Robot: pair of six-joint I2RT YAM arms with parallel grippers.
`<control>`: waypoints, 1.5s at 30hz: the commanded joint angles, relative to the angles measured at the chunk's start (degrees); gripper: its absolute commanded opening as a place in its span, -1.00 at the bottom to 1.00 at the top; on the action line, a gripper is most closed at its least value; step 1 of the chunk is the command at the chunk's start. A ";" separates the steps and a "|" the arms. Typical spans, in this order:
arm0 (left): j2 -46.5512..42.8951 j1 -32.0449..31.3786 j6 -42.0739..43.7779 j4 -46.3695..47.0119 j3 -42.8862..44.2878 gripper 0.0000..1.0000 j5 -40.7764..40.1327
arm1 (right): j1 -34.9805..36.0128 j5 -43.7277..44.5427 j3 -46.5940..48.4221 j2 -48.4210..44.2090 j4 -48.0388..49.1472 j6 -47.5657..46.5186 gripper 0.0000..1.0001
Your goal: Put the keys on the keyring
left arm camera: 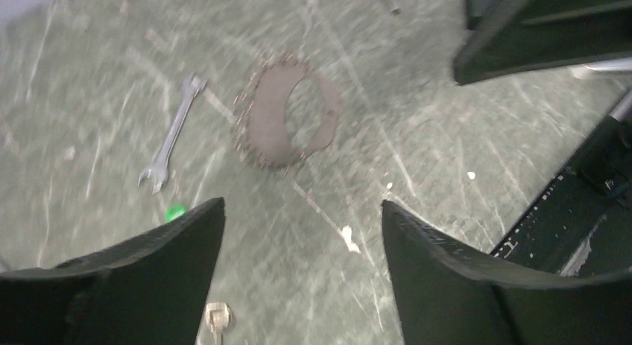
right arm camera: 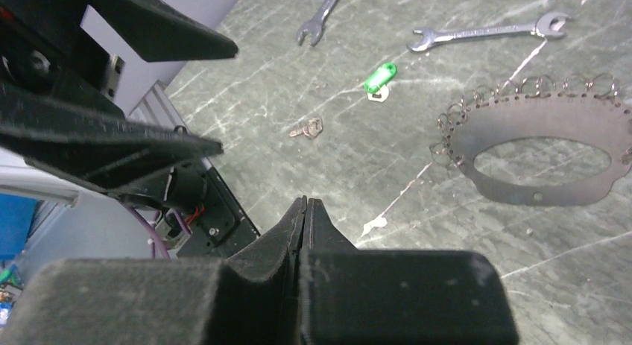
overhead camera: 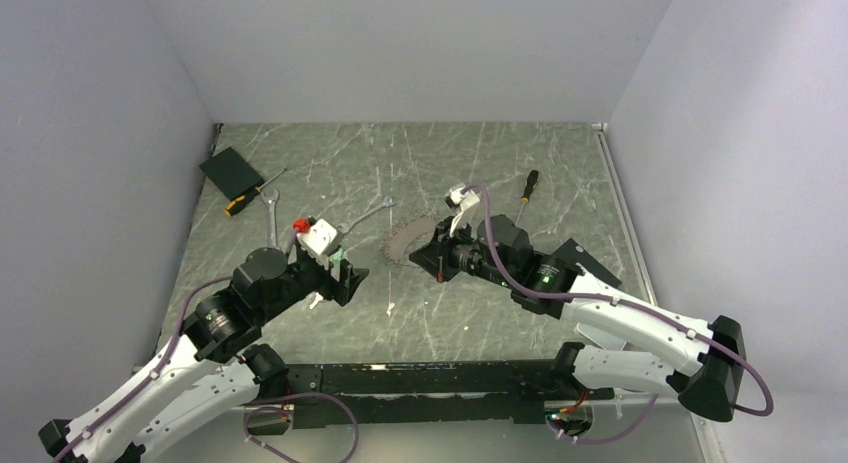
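The keyring (overhead camera: 404,245) (right arm camera: 538,147) (left arm camera: 287,118) is a dull grey oval loop with small rings along its rim, lying flat mid-table with neither gripper touching it. A green-headed key (right arm camera: 379,78) (left arm camera: 175,211) and a small silvery key (right arm camera: 307,128) (left arm camera: 217,315) rest on the table left of it. My left gripper (overhead camera: 348,275) (left arm camera: 302,203) hangs open and empty over the table near both keys. My right gripper (overhead camera: 436,259) (right arm camera: 305,203) is shut on nothing, just right of the keyring.
Two silver wrenches (overhead camera: 272,215) (overhead camera: 365,218) lie behind the keys. A pale vein in the table top with a white spot on it runs in front of the keyring. Further back are a yellow-handled screwdriver (overhead camera: 248,196), a black pad (overhead camera: 231,170) and another screwdriver (overhead camera: 527,188).
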 commanded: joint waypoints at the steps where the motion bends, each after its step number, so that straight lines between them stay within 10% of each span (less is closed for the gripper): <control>1: 4.14 -0.14 -17.49 -14.39 8.02 0.58 -19.83 | 0.00 0.64 1.60 2.42 -1.11 2.16 -0.94; 4: 11.31 0.06 -31.14 -26.56 13.19 0.31 -26.38 | 0.00 1.22 2.45 4.24 -3.78 3.18 -0.81; 12: 27.81 7.16 -48.21 -32.75 13.57 0.70 -18.98 | 0.00 3.71 2.56 6.14 -9.53 6.59 -0.11; 20: 32.94 28.95 -50.50 -25.87 5.93 0.33 -2.95 | 0.00 6.79 -2.63 -0.31 -11.36 9.46 -0.07; 45: 46.18 30.09 -48.39 -12.86 -0.13 -0.21 -2.97 | -0.08 10.35 -6.72 -5.02 -13.12 7.98 -0.07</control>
